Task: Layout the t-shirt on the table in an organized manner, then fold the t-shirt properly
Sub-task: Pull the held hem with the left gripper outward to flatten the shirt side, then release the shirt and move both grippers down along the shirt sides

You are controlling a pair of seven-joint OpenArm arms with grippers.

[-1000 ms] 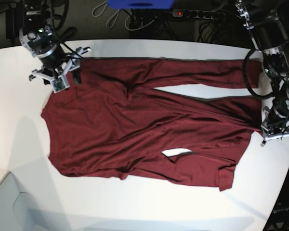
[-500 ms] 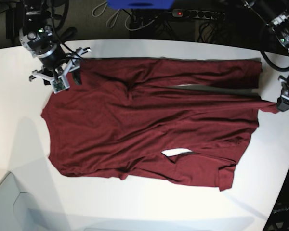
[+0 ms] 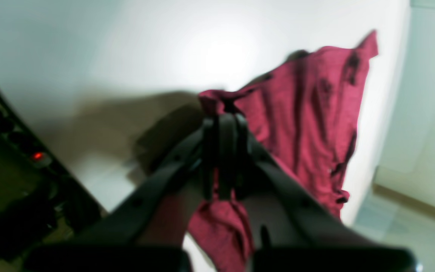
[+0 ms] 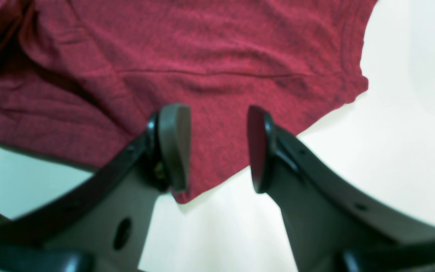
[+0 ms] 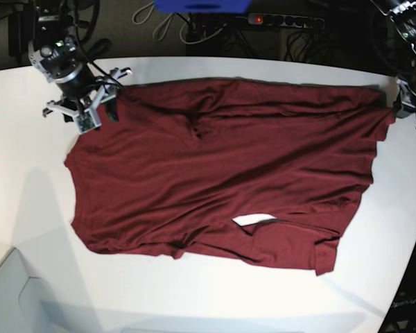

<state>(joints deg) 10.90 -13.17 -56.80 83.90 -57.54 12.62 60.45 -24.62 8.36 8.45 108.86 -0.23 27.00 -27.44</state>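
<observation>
Now left pincer (image 3: 221,158) pinches the t-shirt (image 5: 222,173); right pincer (image 4: 217,147) gapes.

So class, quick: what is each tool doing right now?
Left tool: closed, pinching an edge of the t-shirt.
Right tool: open, holding nothing, poised over the t-shirt's edge.

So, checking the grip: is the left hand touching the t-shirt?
Touching. Left wrist view shows the left hand shut on a bunched edge of the t-shirt.

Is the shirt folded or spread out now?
Mostly spread, not folded: the shirt lies open across the table, wrinkled, with one small gap of table showing near its lower edge.
</observation>
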